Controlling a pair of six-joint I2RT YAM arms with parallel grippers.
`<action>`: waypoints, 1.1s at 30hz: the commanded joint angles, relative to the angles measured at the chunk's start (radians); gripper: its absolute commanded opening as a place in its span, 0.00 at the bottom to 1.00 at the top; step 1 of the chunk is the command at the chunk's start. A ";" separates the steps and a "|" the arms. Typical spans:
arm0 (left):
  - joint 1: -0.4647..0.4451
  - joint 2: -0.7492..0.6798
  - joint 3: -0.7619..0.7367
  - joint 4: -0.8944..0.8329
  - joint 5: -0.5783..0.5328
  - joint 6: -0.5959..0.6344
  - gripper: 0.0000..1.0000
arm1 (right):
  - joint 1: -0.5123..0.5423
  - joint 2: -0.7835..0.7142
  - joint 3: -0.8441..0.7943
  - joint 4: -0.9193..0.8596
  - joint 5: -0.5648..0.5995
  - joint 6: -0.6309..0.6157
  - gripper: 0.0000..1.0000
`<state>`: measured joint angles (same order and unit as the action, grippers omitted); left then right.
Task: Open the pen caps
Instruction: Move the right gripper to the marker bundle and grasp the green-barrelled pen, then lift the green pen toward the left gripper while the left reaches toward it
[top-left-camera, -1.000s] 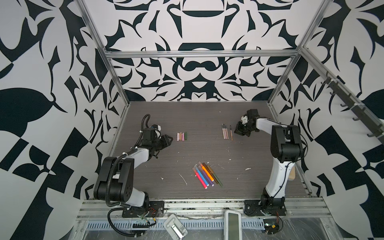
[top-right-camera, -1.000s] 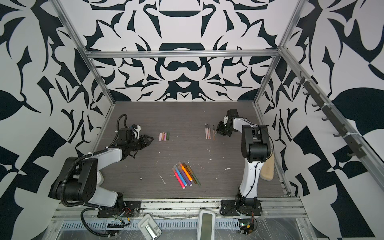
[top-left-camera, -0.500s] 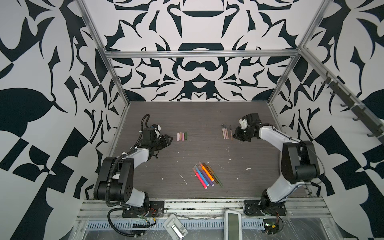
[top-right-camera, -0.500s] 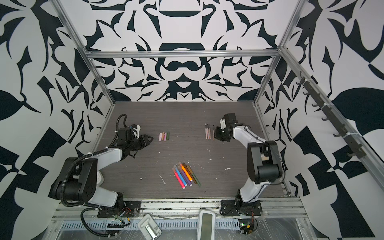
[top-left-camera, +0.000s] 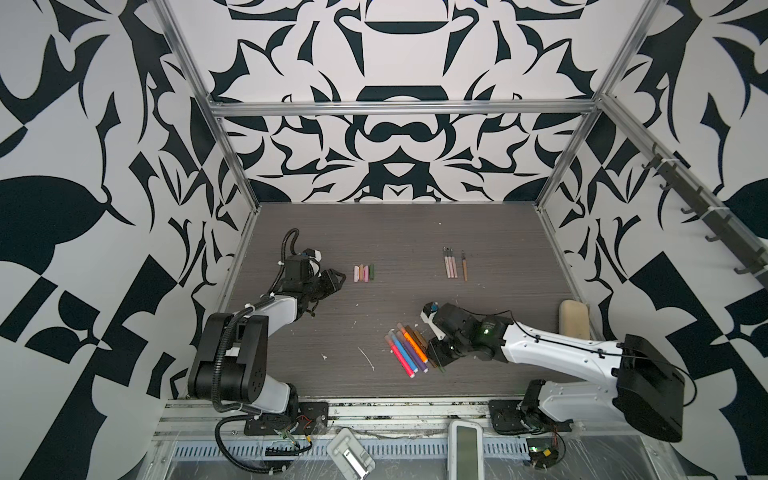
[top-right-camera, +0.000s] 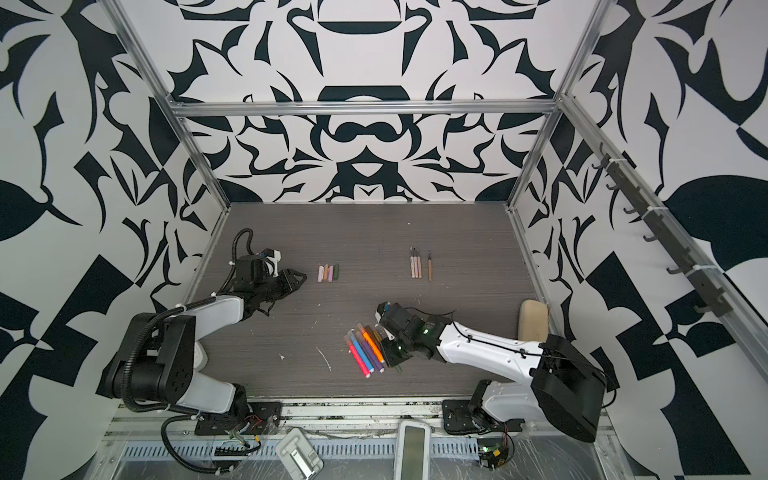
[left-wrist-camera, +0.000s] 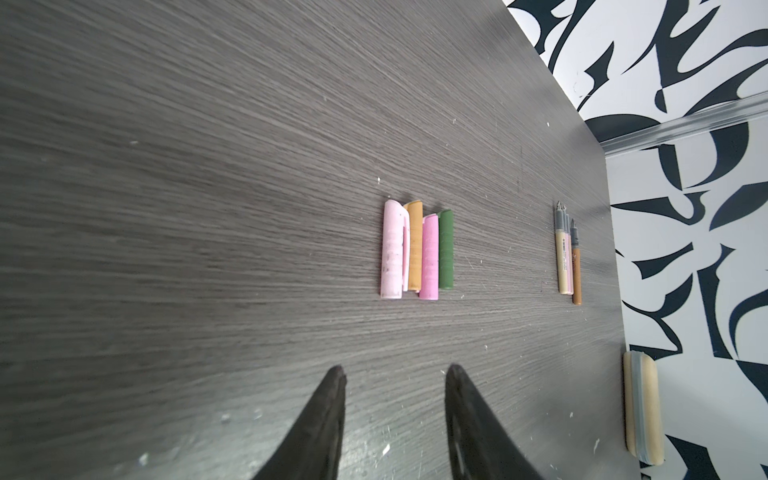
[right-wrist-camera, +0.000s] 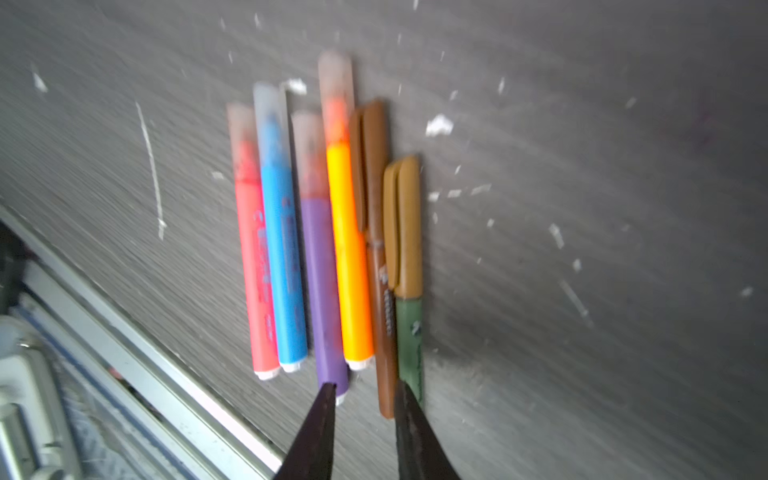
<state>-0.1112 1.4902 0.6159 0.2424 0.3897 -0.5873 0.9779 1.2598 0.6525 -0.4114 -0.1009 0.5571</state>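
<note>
Well, the right tool hangs low over the near end of the bundle of capped pens, its jaws a little apart and gripping nothing. The butt of the brown pen shows in the gap between its tips, with the purple pen at one side and the green pen at the other. Six lie side by side in that bundle on the desk; coral, blue, purple and orange ones wear cloudy caps, the brown one a brown cap, the green one a tan cap. Back and left of the bundle, four loose pen caps lie in a tight row: pale pink, tan, pink, green. The left tool sits well apart from the bundle, just left of that row and pointing at it, jaws open and empty. Back and right of the bundle lie four uncapped pens, and off to its right a beige block rests at the desk's edge.
</note>
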 joint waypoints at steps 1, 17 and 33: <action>0.005 0.012 0.015 0.011 0.017 -0.005 0.43 | 0.057 -0.003 -0.007 -0.011 0.108 0.077 0.28; 0.010 0.018 0.017 0.012 0.023 -0.008 0.43 | 0.102 0.047 -0.033 -0.075 0.186 0.112 0.28; 0.013 0.008 0.010 0.011 0.022 -0.014 0.42 | 0.100 0.108 -0.004 -0.108 0.238 0.105 0.13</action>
<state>-0.1047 1.4982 0.6159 0.2432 0.4068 -0.5957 1.0760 1.3636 0.6220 -0.4618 0.0853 0.6636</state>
